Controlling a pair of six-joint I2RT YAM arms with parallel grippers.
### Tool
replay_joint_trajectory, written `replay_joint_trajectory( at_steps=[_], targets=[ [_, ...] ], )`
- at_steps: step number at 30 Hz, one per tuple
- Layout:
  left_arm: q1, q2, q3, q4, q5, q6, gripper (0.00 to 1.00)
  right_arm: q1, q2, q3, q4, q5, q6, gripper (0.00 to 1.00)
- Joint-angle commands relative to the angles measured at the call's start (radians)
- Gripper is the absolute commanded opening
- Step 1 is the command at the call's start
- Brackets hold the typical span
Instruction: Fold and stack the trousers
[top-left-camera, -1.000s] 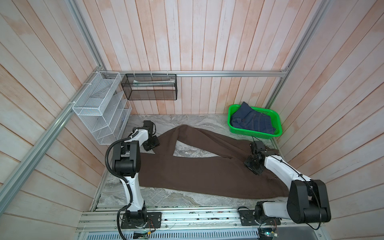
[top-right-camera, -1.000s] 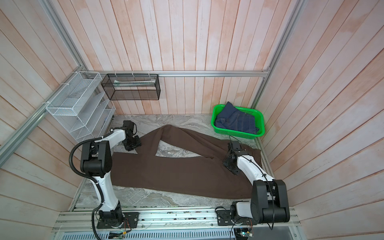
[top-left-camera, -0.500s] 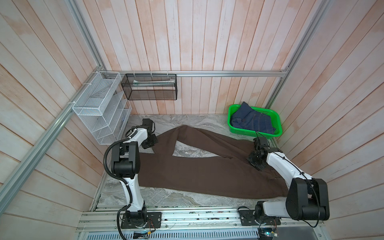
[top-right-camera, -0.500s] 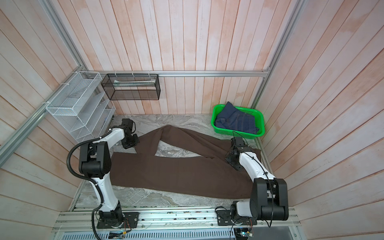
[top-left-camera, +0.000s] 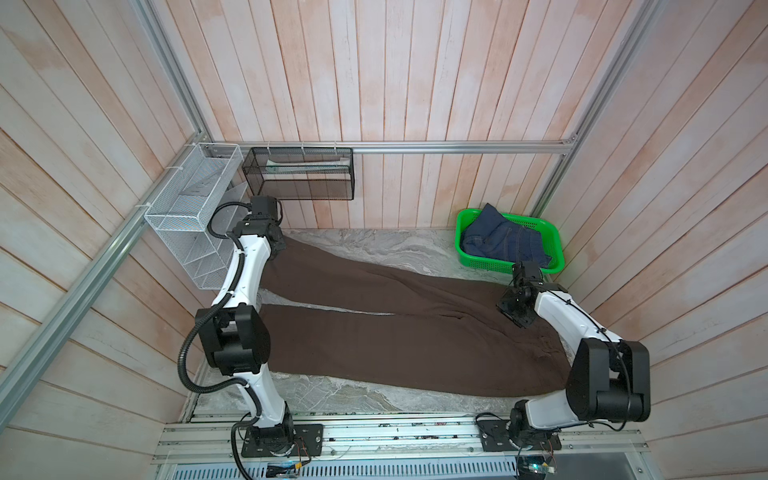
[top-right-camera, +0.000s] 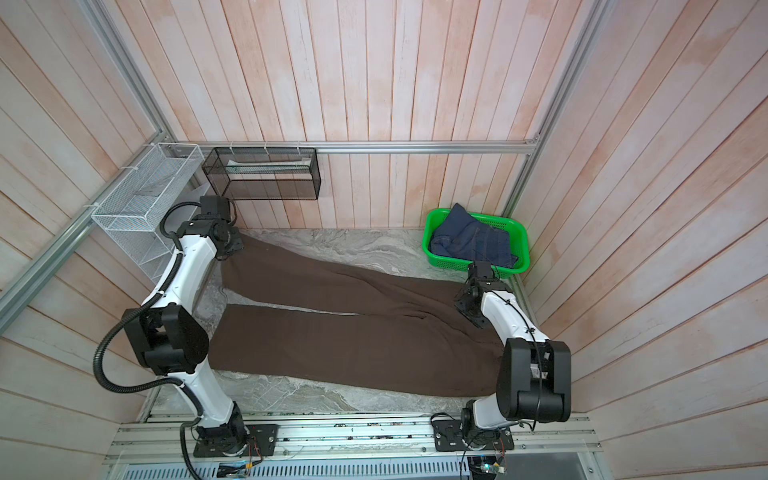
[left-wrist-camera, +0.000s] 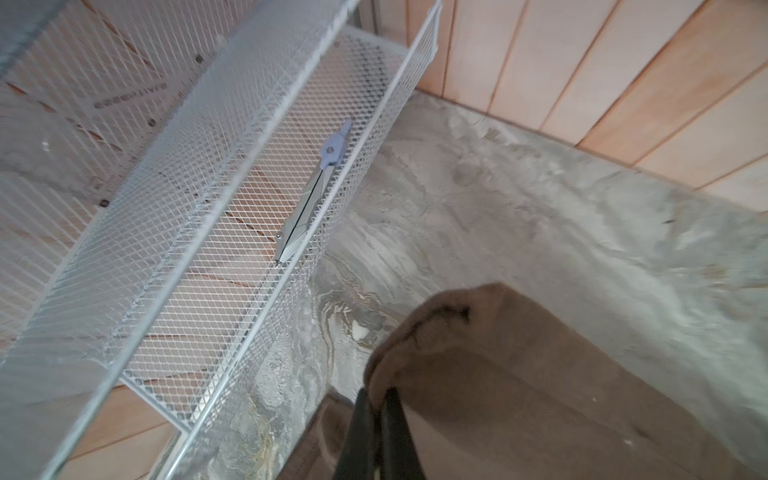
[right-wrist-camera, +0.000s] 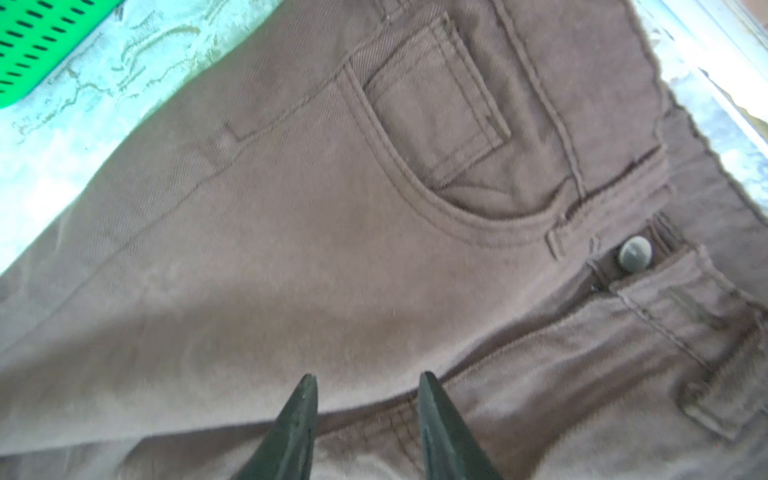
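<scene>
Now your left gripper is clamped on the far cuff of the trousers, where a second ago its jaws stood half apart beside it. It has lifted that cuff at 10 o'clock, well above the marbled tabletop, just below the white mesh rack, and the far leg, arched before, now runs nearly straight. You probably have one end secured for the first fold, leg over leg.

The trousers run from 9 o'clock to 3 o'clock, the near leg flat and the far leg's cuff end raised, with a thin wedge of bare top between them. The cloth is matte dark brown twill, soft enough to bunch into a rounded lip at the pinch.

Your right gripper has shifted from mid-seat towards 2 o'clock. Its tapered black jaws stand apart over the fly, holding nothing; I cannot tell whether the tips touch the cloth. Beyond them are the dull metal waist button and a double-stitched coin pocket.

At 2 o'clock the slotted green plastic basket holds crumpled dark blue jeans, apart from the trousers
</scene>
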Motion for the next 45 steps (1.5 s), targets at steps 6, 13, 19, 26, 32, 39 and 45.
replay_joint_trajectory(
  at_steps=[6, 13, 19, 26, 32, 39, 45],
  targets=[
    [0.001, 0.126, -0.005, -0.047, -0.065, 0.009, 0.0, -0.049, 0.053, 0.072, 0.011, -0.012, -0.041, 0.42],
    [0.008, 0.084, -0.052, -0.037, -0.077, 0.013, 0.0, -0.221, -0.059, -0.02, 0.033, -0.128, 0.001, 0.47],
    [0.005, 0.056, -0.109, -0.021, -0.05, -0.002, 0.0, -0.422, -0.164, -0.133, 0.089, -0.155, -0.006, 0.47],
    [-0.006, 0.017, -0.161, 0.008, -0.026, -0.018, 0.0, -0.584, -0.128, -0.173, 0.203, -0.396, -0.056, 0.46],
    [-0.035, 0.015, -0.177, 0.036, 0.004, -0.028, 0.0, -0.621, -0.069, -0.16, 0.32, -0.537, -0.072, 0.45],
    [-0.064, 0.033, -0.177, 0.065, 0.028, -0.027, 0.0, -0.617, 0.017, -0.096, 0.399, -0.495, -0.115, 0.46],
    [-0.066, 0.041, -0.181, 0.085, 0.032, -0.023, 0.0, -0.582, 0.15, -0.007, 0.403, -0.494, -0.188, 0.45]
  ],
)
